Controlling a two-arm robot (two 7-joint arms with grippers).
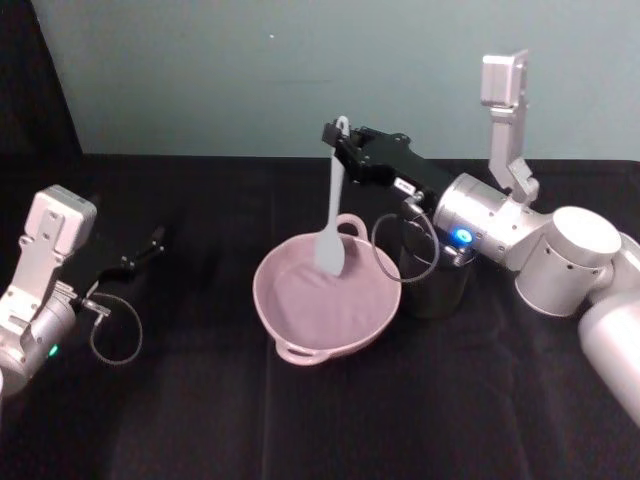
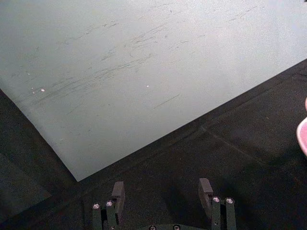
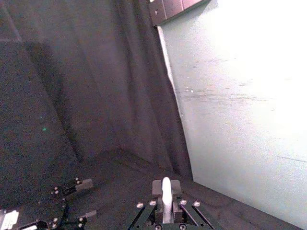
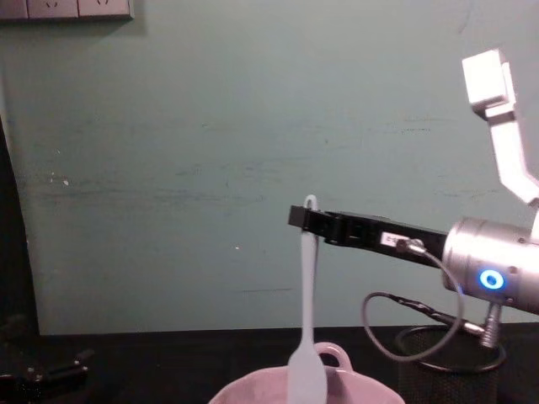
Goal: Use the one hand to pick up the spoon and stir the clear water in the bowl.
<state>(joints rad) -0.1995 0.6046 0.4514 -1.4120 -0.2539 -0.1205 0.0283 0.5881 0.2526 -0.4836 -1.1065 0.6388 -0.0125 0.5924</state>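
Observation:
The pale pink bowl (image 1: 300, 340) sits mid-table, and its rim also shows in the chest view (image 4: 362, 389). My right gripper (image 1: 340, 142) reaches in from the right above the bowl's far side and is shut on the top of the white spoon's handle. The spoon (image 1: 333, 215) hangs straight down with its flat head inside the bowl. In the chest view the gripper (image 4: 308, 220) holds the spoon (image 4: 306, 320) upright. The handle tip (image 3: 166, 189) stands between the right gripper's fingers. I cannot tell whether the head touches the water. My left gripper (image 1: 150, 245) rests open at the far left.
A black wire-mesh cup (image 1: 437, 275) stands right beside the bowl, under the right arm, and shows again in the chest view (image 4: 450, 362). A cable loops from the right wrist over it. Black cloth covers the table, and a pale wall stands behind.

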